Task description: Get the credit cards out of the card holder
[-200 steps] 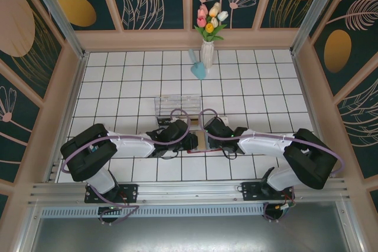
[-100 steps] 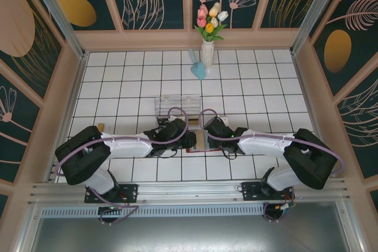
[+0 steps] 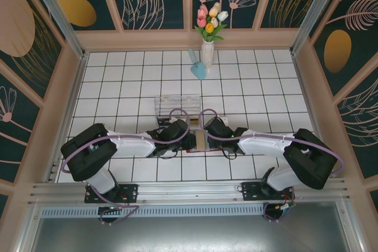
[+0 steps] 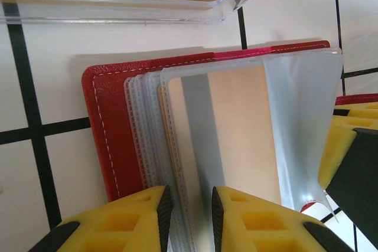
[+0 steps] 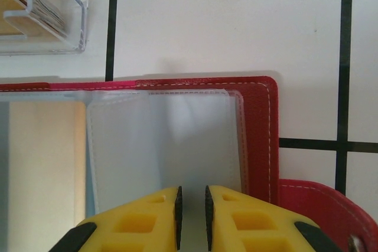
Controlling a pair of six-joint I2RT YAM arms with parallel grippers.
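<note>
The card holder [image 4: 106,134] lies spread open on the white tiled tabletop [image 4: 53,51], between the two arms and just in front of a clear plastic box [image 4: 118,13], with its red cover down and its fan of clear sleeves facing up. The left tool [image 4: 189,216] has its yellow fingers part open over the near edges of several sleeves at the left side of the holder, so it is not pinching them. The right tool [image 5: 192,205] is part open over the near edge of a single, seemingly empty sleeve on the right side, close to the red snap tab [image 5: 319,210]. At least one pale tan card [image 4: 242,134] sits fully inside the middle sleeve, with no edge drawn out. The box holds something flat and tan; whether these are cards I cannot tell. By my reading the task is in an early or middle stage: the holder is unsnapped and opened, with both tools part open over it, but the visible card is yet to be gripped and slid out, and the stacked left sleeves may hide more.
</note>
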